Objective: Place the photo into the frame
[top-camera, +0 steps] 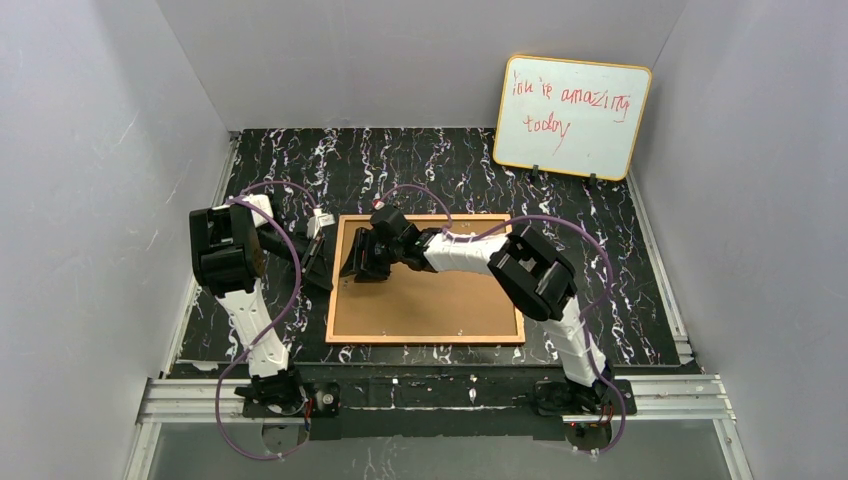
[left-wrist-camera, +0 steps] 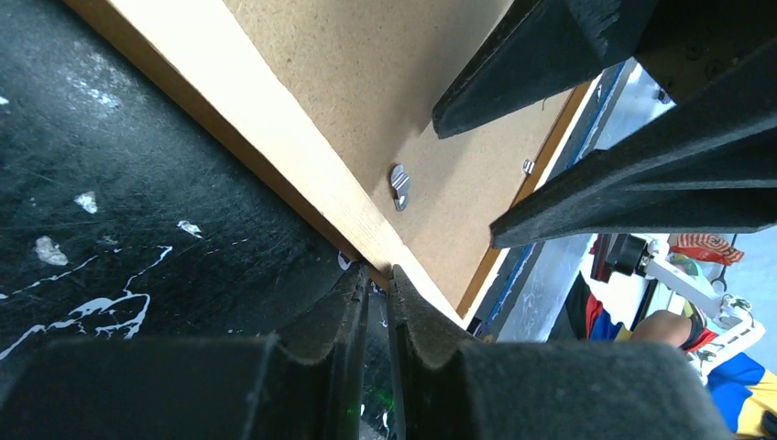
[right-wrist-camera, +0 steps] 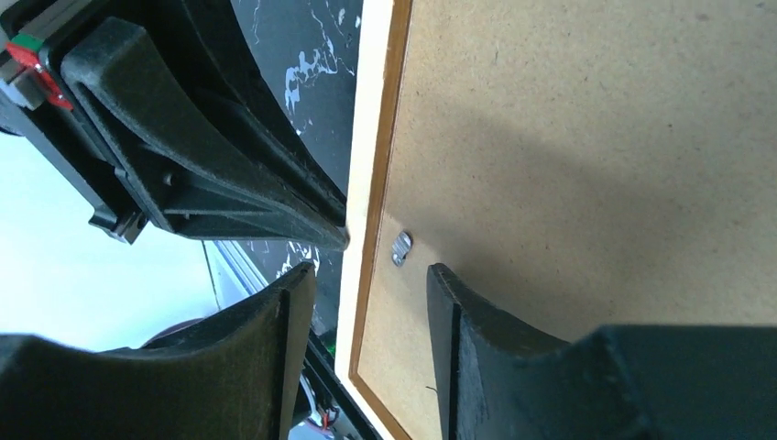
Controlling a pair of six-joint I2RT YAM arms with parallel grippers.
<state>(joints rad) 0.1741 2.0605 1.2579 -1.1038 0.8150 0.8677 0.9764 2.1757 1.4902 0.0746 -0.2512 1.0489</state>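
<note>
Back-up on the desk (top-camera: 300, 160), the frame (top-camera: 430, 300) meets the closed left gripper (left-wrist-camera: 376, 275) at its rail as the parted right gripper (right-wrist-camera: 371, 271) straddles a metal turn-clip (right-wrist-camera: 400, 247), best swivelled gently aside; no photo in view.

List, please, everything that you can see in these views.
frame: one, orange-brown, flat at table centre, brown back up
clips: two seen, silver, on frame's back
whiteboard: one, white, yellow edge, red writing, propped at far right
table: one, black with white marbling
photo: none in view
left arm: one, white and black, near left
right arm: one, white and black, reaching over frame
left gripper: one, black, shut, tips at frame's left edge
right gripper: one, black, open, astride a clip by frame's left rail
</note>
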